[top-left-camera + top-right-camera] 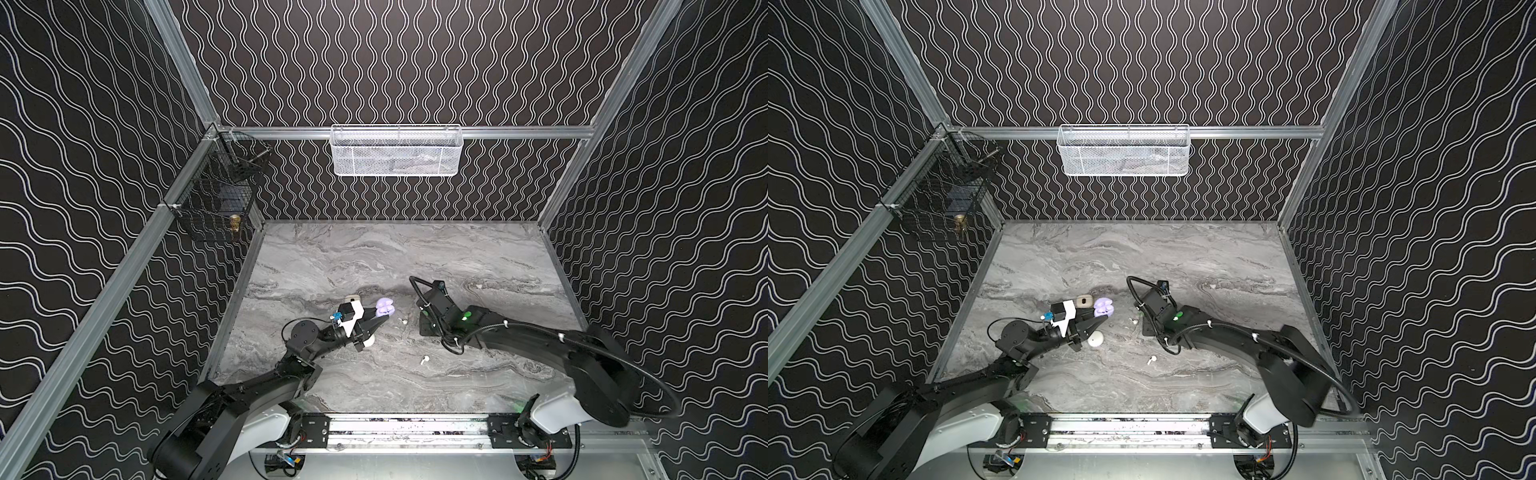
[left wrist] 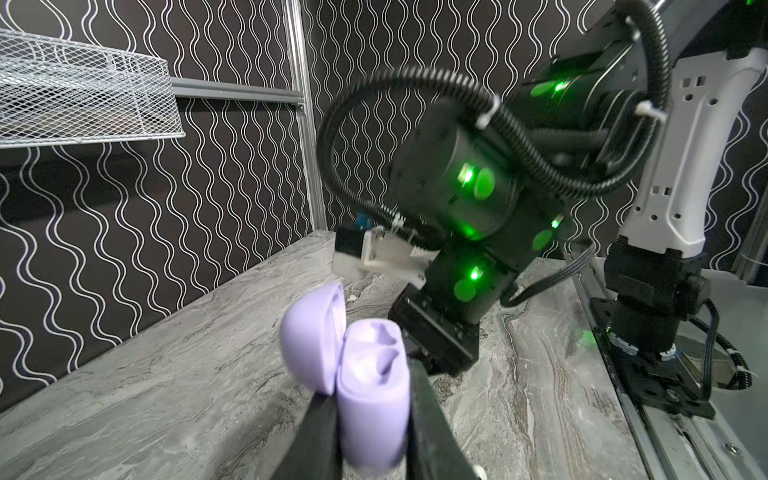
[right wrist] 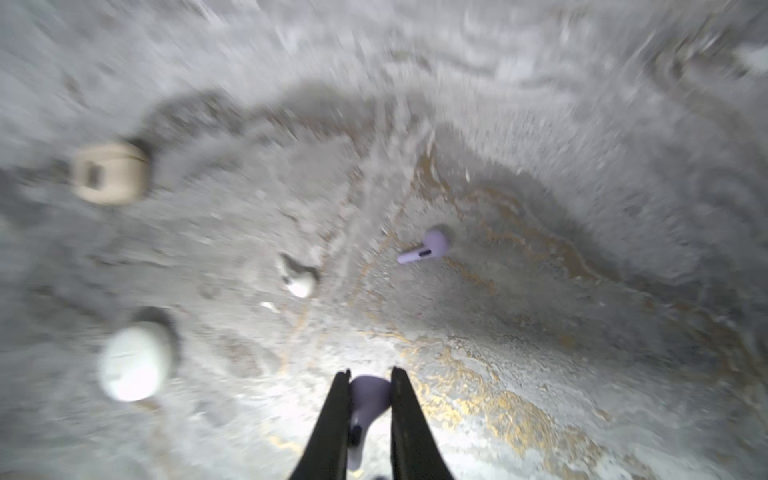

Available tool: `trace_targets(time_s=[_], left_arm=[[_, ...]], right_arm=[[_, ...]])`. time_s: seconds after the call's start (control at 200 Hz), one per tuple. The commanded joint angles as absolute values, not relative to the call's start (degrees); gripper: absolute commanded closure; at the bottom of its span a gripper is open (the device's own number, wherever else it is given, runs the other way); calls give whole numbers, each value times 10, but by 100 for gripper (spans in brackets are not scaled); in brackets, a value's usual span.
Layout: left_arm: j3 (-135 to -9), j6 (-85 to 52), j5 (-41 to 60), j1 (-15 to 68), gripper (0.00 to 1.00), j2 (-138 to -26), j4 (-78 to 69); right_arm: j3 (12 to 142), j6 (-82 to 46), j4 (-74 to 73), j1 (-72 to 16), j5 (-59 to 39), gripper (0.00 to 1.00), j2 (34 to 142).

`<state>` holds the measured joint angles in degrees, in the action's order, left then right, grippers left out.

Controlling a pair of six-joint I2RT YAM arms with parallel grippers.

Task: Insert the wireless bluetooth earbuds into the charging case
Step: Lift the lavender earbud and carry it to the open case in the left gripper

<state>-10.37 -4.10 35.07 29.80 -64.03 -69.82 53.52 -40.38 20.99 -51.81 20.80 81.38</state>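
Note:
My left gripper (image 2: 370,395) is shut on the lavender charging case (image 2: 372,399), held well above the table with its lid hinged open and both wells empty. In both top views the case (image 1: 385,307) (image 1: 1104,306) sits at the tips of that gripper (image 1: 384,318). My right gripper (image 3: 370,372) is shut on a lavender earbud (image 3: 370,392) by its head, stem pointing back between the fingers. A second lavender earbud (image 3: 428,249) lies on the marble beyond it, with a pale earbud (image 3: 297,278) nearby. Two white earbuds (image 1: 424,360) (image 1: 402,321) lie between the arms. In both top views the right wrist hides its fingers.
A cream case (image 3: 110,172) (image 1: 1084,300) and a white case (image 3: 135,361) (image 1: 1095,340) rest on the table near the left gripper. A white mesh basket (image 1: 395,149) hangs on the back wall. A black wire basket (image 1: 216,195) hangs at the left corner.

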Motion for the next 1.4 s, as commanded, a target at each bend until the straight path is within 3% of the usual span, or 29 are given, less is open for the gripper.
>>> trace_targets(time_s=[0.0,0.255,0.5,1.396], left_arm=[[-100,-34,361,299,100,-642,-735],[-95,-38,367,299,100,-652,-763],[-88,-39,379,299,100,-653,-788],[-79,-43,383,299,100,-648,-812]], right_arm=[[557,-430,246,-543,270,87,762],[618,-415,224,-675,379,88,665],[666,-387,185,-762,432,89,689],[633,-393,89,-773,447,90,769]])
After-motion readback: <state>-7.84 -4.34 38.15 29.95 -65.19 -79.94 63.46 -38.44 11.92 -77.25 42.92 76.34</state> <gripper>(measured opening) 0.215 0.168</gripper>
